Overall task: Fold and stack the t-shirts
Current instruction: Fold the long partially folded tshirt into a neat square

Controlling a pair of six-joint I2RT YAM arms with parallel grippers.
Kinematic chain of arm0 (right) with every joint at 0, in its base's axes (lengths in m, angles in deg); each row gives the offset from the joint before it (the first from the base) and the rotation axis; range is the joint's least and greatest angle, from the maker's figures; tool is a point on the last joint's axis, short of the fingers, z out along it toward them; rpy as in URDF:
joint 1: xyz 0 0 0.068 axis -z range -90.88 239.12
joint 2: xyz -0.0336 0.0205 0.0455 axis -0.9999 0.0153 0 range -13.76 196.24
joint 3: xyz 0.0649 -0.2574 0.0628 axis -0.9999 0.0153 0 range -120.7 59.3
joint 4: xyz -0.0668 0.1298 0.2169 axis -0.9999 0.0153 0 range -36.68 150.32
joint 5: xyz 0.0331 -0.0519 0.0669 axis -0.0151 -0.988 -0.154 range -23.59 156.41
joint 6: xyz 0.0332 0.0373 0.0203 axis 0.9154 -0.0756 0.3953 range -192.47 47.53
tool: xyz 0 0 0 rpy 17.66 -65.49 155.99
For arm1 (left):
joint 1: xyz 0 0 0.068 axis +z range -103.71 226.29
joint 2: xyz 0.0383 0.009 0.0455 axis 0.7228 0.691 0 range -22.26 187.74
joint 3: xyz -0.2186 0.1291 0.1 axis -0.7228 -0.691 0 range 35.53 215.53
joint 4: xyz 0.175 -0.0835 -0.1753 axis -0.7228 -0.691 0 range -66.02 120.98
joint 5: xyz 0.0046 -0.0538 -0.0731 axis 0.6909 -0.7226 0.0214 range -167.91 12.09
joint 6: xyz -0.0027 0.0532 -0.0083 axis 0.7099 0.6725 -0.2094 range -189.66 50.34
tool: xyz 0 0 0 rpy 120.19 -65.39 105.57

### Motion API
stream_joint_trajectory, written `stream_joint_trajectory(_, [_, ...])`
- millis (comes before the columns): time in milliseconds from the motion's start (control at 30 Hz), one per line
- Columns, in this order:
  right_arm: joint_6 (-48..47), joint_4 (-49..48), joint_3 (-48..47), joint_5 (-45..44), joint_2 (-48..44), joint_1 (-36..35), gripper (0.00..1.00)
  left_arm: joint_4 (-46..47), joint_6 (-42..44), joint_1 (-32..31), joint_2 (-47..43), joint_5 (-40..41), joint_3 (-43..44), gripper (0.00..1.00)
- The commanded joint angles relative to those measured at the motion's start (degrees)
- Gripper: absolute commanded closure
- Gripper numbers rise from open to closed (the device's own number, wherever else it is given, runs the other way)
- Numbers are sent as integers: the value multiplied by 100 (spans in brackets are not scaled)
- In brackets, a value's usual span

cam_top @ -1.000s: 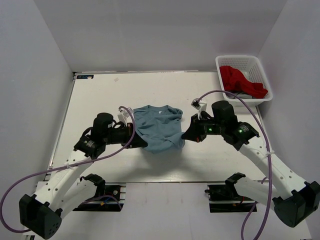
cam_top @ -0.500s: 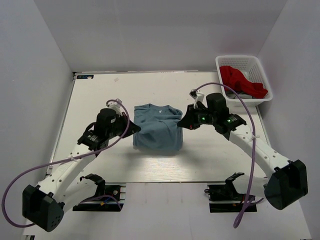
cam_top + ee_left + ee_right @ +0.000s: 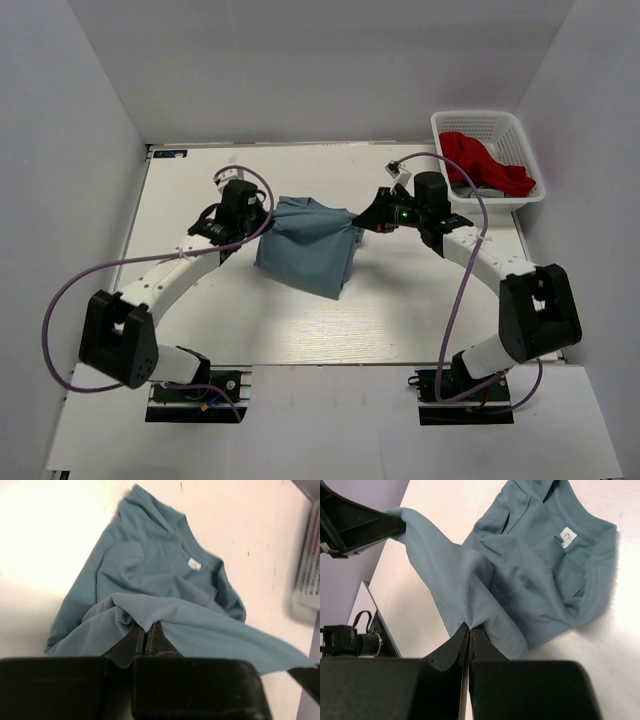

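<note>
Left arm: reaches from the near left edge toward the far middle, forearm angled right. The left gripper (image 3: 265, 221) is clamped tight on a pinched fold of the shirt (image 3: 305, 248); the left wrist view shows both fingers pressed together through the cloth.

Right arm: bends back from the near right toward the far middle, pointing left. The right gripper (image 3: 362, 220) is closed on another fold, fingers meeting on the fabric in its wrist view.

Shirt: sits at the middle of the table (image 3: 190, 180), between the two grippers. The held edge runs left to right between them. From that edge the cloth slopes toward the near side, ending in a corner at the near right. The collar and its white label (image 3: 194, 565) lie flat beneath the raised fold, hidden from overhead.

Clearance: bare table shows left of the shirt and on its near side. The white basket (image 3: 445, 128), holding a red cloth (image 3: 480, 160), stands at the far right corner, apart from the shirt.
</note>
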Motion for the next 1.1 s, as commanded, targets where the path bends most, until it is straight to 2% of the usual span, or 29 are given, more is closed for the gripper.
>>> stream_joint_trajectory(0, [148, -754, -385, 109, 418, 323, 100, 406, 141, 181, 554, 552, 565, 100])
stream_joint_trajectory(200, [315, -948, -806, 162, 1516, 570, 100, 477, 291, 436, 2189, 543, 1829, 100])
stream_joint_trajectory(267, [316, -966, -1044, 109, 1867, 640, 100, 416, 291, 497, 2776, 350, 2304, 85])
stream_joint_trajectory(300, [333, -983, -1097, 22, 1957, 675, 100, 416, 378, 498, 2962, 271, 2446, 74])
stream_joint_trajectory(333, [350, -966, -1193, 47, 2018, 693, 100, 416, 439, 550, 3121, 122, 2587, 56])
stream_joint_trajectory(367, [359, -931, -1307, 74, 2080, 693, 100, 416, 527, 550, 3270, 43, 2736, 21])
stream_joint_trajectory(400, [342, -904, -1369, -39, 2176, 711, 100, 416, 615, 603, 3463, -63, 3051, 0])
stream_joint_trajectory(433, [359, -878, -1352, -145, 2169, 685, 78, 355, 720, 603, 3526, -177, 3202, 0])
stream_joint_trajectory(500, [394, -651, -1343, -556, 2046, 693, 58, 301, 931, 603, 3527, -396, 3492, 0])
stream_joint_trajectory(533, [360, -588, -1317, -681, 1889, 685, 34, 301, 1106, 603, 3527, -450, 3493, 0])
stream_joint_trajectory(567, [272, -527, -1230, -995, 1800, 667, 18, 301, 1169, 603, 3440, -450, 3546, 0])
stream_joint_trajectory(600, [211, -352, -1177, -1155, 1608, 649, 10, 371, 1274, 603, 3361, -616, 3459, 0])
stream_joint_trajectory(667, [184, -219, -984, -1769, 1264, 588, 10, 441, 1406, 481, 3158, -617, 3231, 0])
stream_joint_trajectory(733, [175, -157, -800, -1842, 903, 544, 10, 616, 1555, 428, 3026, -950, 2907, 0])
stream_joint_trajectory(767, [97, -131, -737, -1799, 833, 431, 10, 783, 1634, 427, 2904, -1517, 2757, 0])
stream_joint_trajectory(900, [16, -25, -790, -1228, 797, 79, 10, 1241, 1741, 375, 2841, -2444, 2324, 0])
stream_joint_trajectory(933, [17, -208, -772, -896, 841, 17, 10, 1190, 1741, 375, 2893, -2498, 2272, 0])
stream_joint_trajectory(1067, [288, -657, -781, -489, 1332, -107, 10, 1336, 1688, 322, 3139, -2270, 2070, 0])
